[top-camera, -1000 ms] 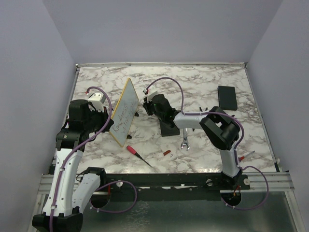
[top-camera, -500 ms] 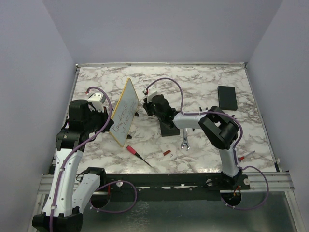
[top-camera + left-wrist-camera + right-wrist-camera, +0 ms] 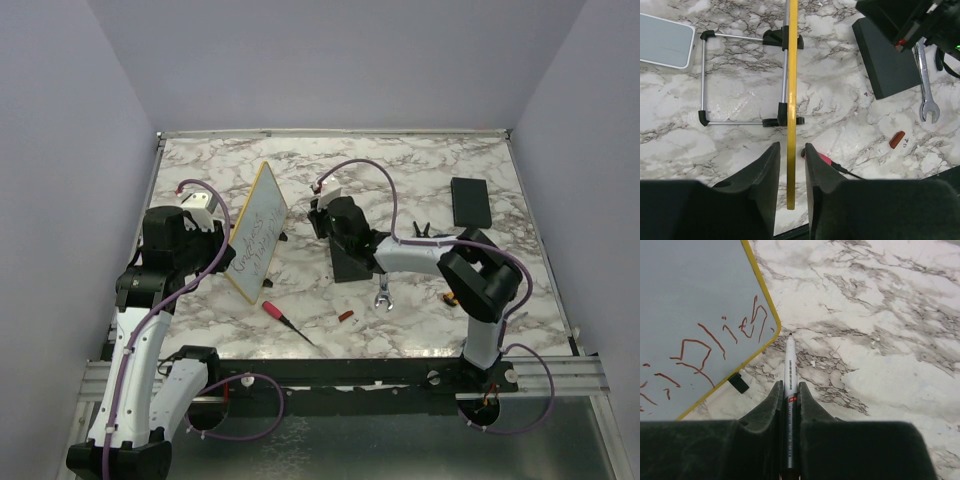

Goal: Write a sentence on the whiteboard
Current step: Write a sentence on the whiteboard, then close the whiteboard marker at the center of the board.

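The whiteboard stands tilted on a wire stand on the left half of the marble desk, its face turned toward the right arm, with the sentence running in two lines across it. The left end effector straddles the board's near yellow edge, released, with a thin gap showing on each side of the frame. The right end effector is clenched on a marker, whose tip sits just beside a rounded corner of the board, apart from it. A wrench, a red-handled screwdriver and a black slab lie on the desk
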Controlling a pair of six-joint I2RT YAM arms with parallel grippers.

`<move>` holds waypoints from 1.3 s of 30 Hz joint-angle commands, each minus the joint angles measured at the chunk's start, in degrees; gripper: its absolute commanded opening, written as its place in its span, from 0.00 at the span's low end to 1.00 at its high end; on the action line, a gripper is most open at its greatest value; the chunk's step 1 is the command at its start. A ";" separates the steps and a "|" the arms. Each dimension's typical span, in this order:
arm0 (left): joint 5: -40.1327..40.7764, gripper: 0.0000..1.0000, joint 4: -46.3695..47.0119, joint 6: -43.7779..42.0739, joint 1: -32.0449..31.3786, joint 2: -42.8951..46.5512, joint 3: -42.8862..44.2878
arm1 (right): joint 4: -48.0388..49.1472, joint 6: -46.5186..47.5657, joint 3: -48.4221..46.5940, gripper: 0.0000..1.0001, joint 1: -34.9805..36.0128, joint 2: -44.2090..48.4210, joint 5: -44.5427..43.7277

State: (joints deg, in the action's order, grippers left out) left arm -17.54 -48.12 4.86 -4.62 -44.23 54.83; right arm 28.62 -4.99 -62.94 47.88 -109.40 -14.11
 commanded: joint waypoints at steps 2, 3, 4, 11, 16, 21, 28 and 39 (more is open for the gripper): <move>2.03 0.36 -0.54 0.59 -0.23 0.49 0.76 | -0.01 -1.45 4.62 0.01 -0.15 7.85 -4.50; 2.29 0.38 -0.55 0.65 -0.26 0.54 0.87 | -0.24 -1.43 5.07 0.01 -0.17 9.07 -4.96; 2.58 0.42 -0.54 0.73 -0.27 0.58 1.01 | -0.66 -1.54 5.81 0.01 -0.16 10.17 -5.26; 6.86 0.80 -0.16 1.79 -0.26 1.34 3.33 | -6.91 -3.45 9.11 0.02 -0.15 18.95 -5.84; 17.35 0.95 -0.65 -1.55 -0.38 -0.07 12.41 | -13.21 -4.75 12.44 0.03 -0.23 29.00 -4.87; 16.93 0.92 2.72 -2.27 -1.37 -3.94 21.69 | -22.49 -4.75 12.59 0.03 -0.55 35.96 -7.72; 7.36 0.82 5.38 0.41 -6.58 -14.07 30.86 | -28.05 -7.72 17.79 0.03 -3.17 47.01 -9.89; 22.30 0.81 14.70 1.74 -37.82 -24.09 28.38 | -34.43 -12.91 23.29 0.03 -9.83 52.62 -8.85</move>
State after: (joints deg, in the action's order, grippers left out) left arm -2.28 -39.35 5.80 -32.58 -66.15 84.97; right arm -1.85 -15.51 -41.08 40.49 -57.84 -21.98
